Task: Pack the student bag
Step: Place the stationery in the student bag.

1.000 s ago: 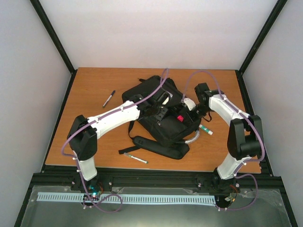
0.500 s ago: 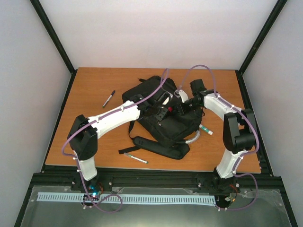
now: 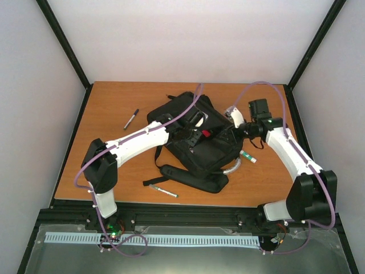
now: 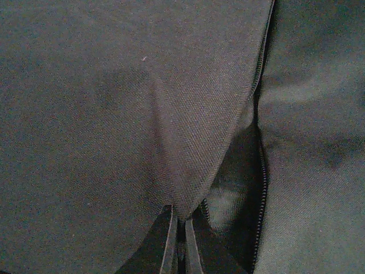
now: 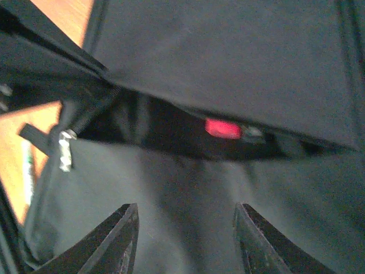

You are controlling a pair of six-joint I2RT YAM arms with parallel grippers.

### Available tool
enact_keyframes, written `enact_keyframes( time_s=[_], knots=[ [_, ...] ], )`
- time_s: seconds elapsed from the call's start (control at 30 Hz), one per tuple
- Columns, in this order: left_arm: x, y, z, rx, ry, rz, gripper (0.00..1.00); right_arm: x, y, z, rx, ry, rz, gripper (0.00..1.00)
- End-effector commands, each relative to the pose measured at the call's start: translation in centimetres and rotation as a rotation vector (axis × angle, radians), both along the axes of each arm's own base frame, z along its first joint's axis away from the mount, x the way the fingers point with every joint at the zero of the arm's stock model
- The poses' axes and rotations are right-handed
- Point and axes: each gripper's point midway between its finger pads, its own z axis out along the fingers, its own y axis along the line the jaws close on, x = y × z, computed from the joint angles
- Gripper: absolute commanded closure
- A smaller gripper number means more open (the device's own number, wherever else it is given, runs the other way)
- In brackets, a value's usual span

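Nearest the arm bases, a green-capped marker (image 3: 163,190) lies on the wooden tabletop (image 3: 114,171), close to the front edge and just short of the padded shoulder strap (image 3: 194,178). That strap trails from the student bag (image 3: 199,151), which lies flat near the middle of the tabletop, a little right of centre. Its grey curved handle (image 3: 232,167) sticks out at the near right corner. A second marker (image 3: 248,155), white with a green end, lies on the wood just beside it. The left arm reaches in from the near left. The left jaws are fully closed on a fold of the bag's black fabric, and the cloth tents up from between the fingers (image 4: 170,245) beside an unzipped run of zip teeth (image 4: 262,171). From the right side, the right jaws stand partly open with nothing between them. They are low over the bag's dark cloth, just short of the gaping opening, and whether they touch the cloth cannot be told. Inside that opening sits a small red item (image 5: 222,128), and a metal zip pull (image 5: 65,149) hangs at its left end. Farthest back on the left, a black marker (image 3: 131,119) lies well apart from the bag.
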Motion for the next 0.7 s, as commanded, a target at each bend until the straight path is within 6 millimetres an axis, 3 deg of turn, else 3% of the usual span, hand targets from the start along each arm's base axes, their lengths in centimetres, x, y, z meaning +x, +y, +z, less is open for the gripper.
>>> enact_keyframes(
  time_s=[0.0, 0.1, 0.27, 0.47, 0.67],
  knots=[
    [-0.8, -1.7, 3.0, -0.065, -0.001, -0.051, 0.99, -1.2, -5.0, -1.4, -0.113, 0.001, -0.090, 0.53],
    [-1.1, -1.9, 3.1, -0.088, 0.015, -0.051, 0.99, -2.2, -8.5, -2.3, -0.188, 0.013, -0.150, 0.48],
    [-1.3, -1.8, 2.8, -0.098, 0.015, -0.052, 0.99, -4.7, -13.4, -5.5, -0.377, 0.053, -0.191, 0.46],
    [-1.4, -1.3, 3.3, -0.108, -0.016, -0.045, 0.99, -7.9, -15.7, -8.1, -0.540, 0.113, -0.150, 0.46],
    [-1.7, -1.2, 2.6, -0.118, 0.000, -0.051, 0.99, -7.4, -17.8, -8.8, -0.669, 0.074, -0.160, 0.47]
  ],
)
